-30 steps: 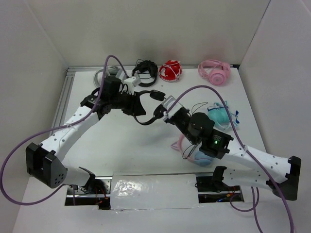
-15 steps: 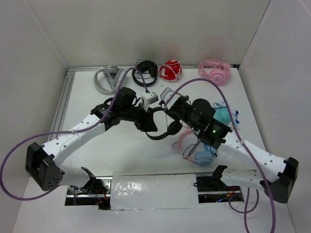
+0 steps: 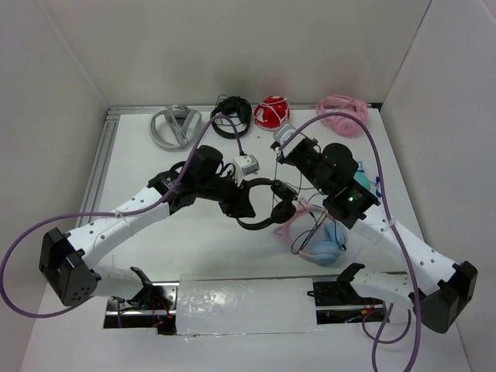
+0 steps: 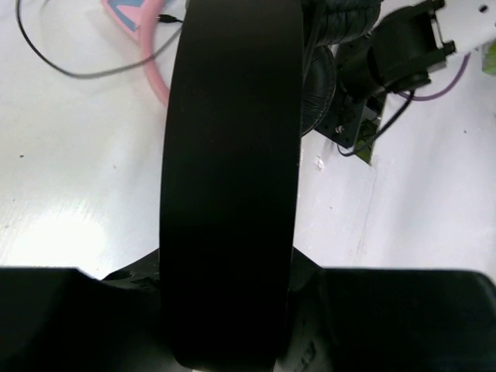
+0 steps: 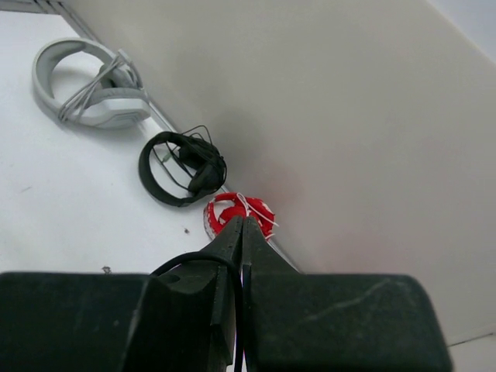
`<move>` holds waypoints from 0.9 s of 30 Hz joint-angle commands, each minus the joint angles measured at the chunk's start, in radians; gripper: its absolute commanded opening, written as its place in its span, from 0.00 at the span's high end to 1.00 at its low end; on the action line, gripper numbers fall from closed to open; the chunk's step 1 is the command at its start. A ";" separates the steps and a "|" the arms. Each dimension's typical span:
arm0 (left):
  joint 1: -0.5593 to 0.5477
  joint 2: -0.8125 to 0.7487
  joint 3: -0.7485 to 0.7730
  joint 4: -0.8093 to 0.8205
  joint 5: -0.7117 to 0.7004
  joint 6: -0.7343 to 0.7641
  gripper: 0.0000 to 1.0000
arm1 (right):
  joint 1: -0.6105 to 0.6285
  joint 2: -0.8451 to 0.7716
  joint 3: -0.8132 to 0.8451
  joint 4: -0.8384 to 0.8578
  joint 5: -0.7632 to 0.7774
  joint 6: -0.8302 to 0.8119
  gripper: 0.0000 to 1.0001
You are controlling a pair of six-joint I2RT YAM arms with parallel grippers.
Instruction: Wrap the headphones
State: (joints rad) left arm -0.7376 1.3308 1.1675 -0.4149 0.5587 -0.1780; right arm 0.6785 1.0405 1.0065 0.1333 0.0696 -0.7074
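The black headphones (image 3: pixel 260 221) hang over the middle of the table, ear cups toward the right. My left gripper (image 3: pixel 242 203) is shut on their headband, which fills the centre of the left wrist view (image 4: pixel 232 178); an ear cup (image 4: pixel 341 27) shows beyond it. My right gripper (image 3: pixel 280 146) is raised behind the headphones, pointing at the back wall. In the right wrist view my right gripper (image 5: pixel 242 222) has its jaws closed, pinching the thin black cord (image 5: pixel 239 271), which loops out to the left of the jaws.
Pink cat-ear headphones with blue cups (image 3: pixel 319 242) lie just right of the held pair, and a teal pair (image 3: pixel 363 184) sits under the right arm. Along the back wall are a grey pair (image 3: pixel 174 124), a chunkier black pair (image 3: pixel 232 115), a red pair (image 3: pixel 271 113) and a pink pair (image 3: pixel 341 113).
My left gripper has carried the headphones right and nearer, up to the pink cat-ear pair. My right gripper has moved back and right with the cord.
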 commanded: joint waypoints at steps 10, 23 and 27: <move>-0.120 -0.088 -0.012 0.027 0.152 0.068 1.00 | -0.157 0.119 0.026 0.200 -0.108 0.164 0.84; -0.123 -0.194 0.093 0.054 0.193 0.026 1.00 | -0.212 0.089 -0.236 0.379 -0.258 0.445 1.00; -0.123 -0.237 0.144 0.116 0.263 0.011 1.00 | -0.215 0.119 -0.258 0.417 -0.471 0.549 0.97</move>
State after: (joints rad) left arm -0.8532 1.1519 1.2228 -0.4168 0.7052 -0.1600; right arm 0.4702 1.1637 0.7471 0.4290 -0.2546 -0.2756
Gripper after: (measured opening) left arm 0.390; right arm 0.030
